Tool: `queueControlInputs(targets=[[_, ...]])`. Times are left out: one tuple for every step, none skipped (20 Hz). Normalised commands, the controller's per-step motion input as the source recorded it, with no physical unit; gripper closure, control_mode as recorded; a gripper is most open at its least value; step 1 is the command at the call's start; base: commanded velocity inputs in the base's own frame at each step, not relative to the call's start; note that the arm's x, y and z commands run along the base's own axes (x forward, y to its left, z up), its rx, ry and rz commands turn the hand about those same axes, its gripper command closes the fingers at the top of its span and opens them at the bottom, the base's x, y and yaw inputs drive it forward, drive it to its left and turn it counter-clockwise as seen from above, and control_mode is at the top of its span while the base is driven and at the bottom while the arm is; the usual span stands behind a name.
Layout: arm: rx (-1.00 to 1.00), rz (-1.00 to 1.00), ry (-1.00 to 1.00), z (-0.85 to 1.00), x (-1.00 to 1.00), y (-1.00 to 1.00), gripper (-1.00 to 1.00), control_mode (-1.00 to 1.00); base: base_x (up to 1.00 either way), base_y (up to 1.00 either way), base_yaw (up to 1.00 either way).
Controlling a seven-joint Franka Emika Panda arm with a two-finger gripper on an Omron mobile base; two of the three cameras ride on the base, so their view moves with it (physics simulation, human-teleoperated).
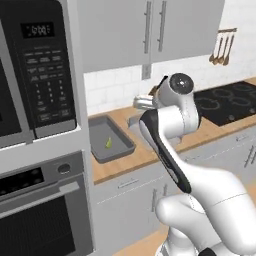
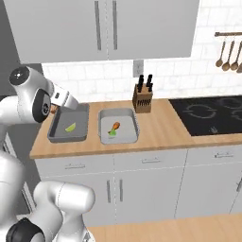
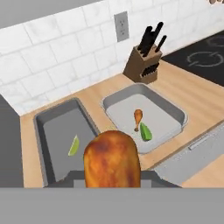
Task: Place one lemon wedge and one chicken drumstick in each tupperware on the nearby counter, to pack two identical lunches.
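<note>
Now the second lunch is being finished: the gripper (image 3: 111, 177) grasps a plump orange-brown chicken drumstick (image 3: 111, 159) above the left grey rectangular tupperware (image 3: 43, 131) holding a yellow-green lemon wedge (image 3: 74, 145), so lowering and releasing there seems next.

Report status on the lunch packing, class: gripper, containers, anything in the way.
Gripper shut on a drumstick, above the left container. That container holds one lemon wedge. Right container already has both. Path looks clear.
</note>
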Motion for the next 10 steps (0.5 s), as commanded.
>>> queueControlInputs(targets=[[0.0, 0.0, 0.0, 0.0, 0.0, 0.0, 1.0, 1.0, 1.0, 0.4, 0.42], [0.0, 0.0, 0.0, 0.0, 0.0, 0.0, 1.0, 1.0, 1.0, 0.49, 0.41], [0.0, 0.37, 0.09, -0.83, 1.0, 0.29, 1.0, -1.0, 0.0, 0.0, 0.0], [0.0, 0.31, 0.05, -0.91, 1.0, 0.09, 1.0, -1.0, 0.0, 0.0, 0.0], [0.0, 0.26, 0.01, -1.0, 1.0, 0.09, 1.0, -1.0, 0.0, 0.0, 0.0], [0.0, 0.24, 0.05, -1.0, 1.0, 0.06, 1.0, -1.0, 0.0, 0.0, 0.0], [0.0, 0.24, 0.11, -1.0, 1.0, 0.04, 1.0, -1.0, 0.0, 0.0, 0.0], [0.0, 0.24, 0.19, -1.0, 1.0, 0.13, 1.0, -1.0, 0.0, 0.0, 0.0], [0.0, 0.23, 0.2, -1.0, 1.0, 0.26, 1.0, -1.0, 0.0, 0.0, 0.0], [0.0, 0.23, 0.14, -1.0, 1.0, 0.26, 1.0, -1.0, 0.0, 0.0, 0.0]])
